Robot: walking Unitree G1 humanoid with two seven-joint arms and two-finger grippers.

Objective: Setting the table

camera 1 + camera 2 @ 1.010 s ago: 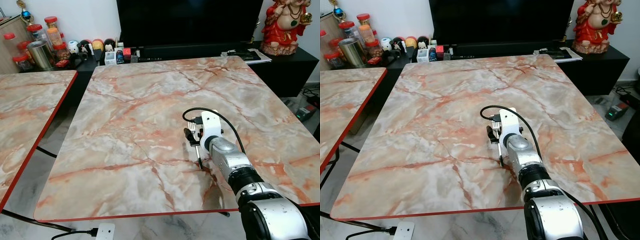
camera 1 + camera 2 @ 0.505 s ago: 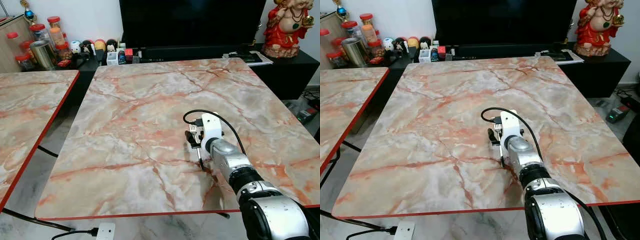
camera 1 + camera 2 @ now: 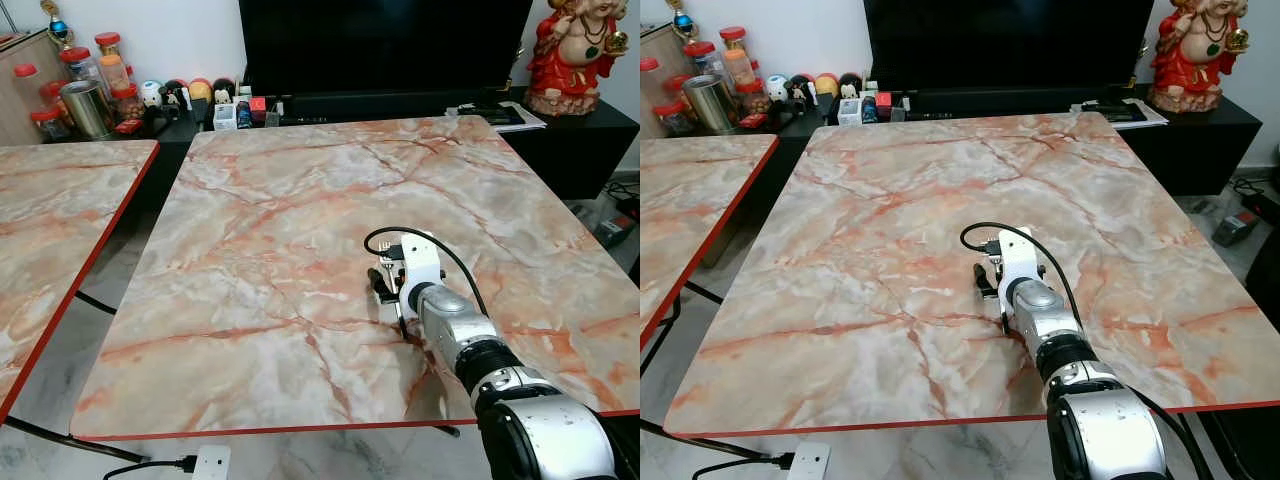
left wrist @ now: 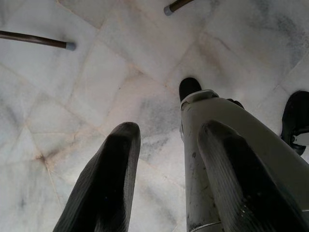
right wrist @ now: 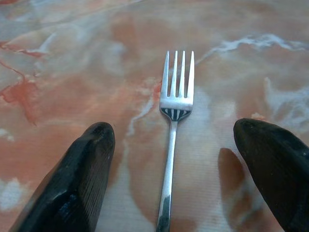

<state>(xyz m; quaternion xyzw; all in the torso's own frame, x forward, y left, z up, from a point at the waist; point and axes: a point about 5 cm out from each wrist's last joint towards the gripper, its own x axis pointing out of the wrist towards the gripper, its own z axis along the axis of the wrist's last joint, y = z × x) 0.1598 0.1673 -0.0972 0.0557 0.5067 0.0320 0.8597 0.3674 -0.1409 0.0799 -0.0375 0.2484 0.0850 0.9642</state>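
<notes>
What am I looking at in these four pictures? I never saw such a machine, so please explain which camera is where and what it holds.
This is a walking humanoid robot with two silver arms, each ending in a gripper of two long black fingers. The two wide pictures come from a stereo camera on its head, looking down at a marble table. There the right arm reaches over the table, and its right gripper hangs just above a fork.

The close picture with the fork comes from a camera on the right wrist. The fork lies flat on the table between the open fingers, and nothing touches it, so nothing is held.

The last picture comes from the left wrist. The left gripper hangs idle and open, pointing down at the tiled floor beside the robot's own leg.
</notes>
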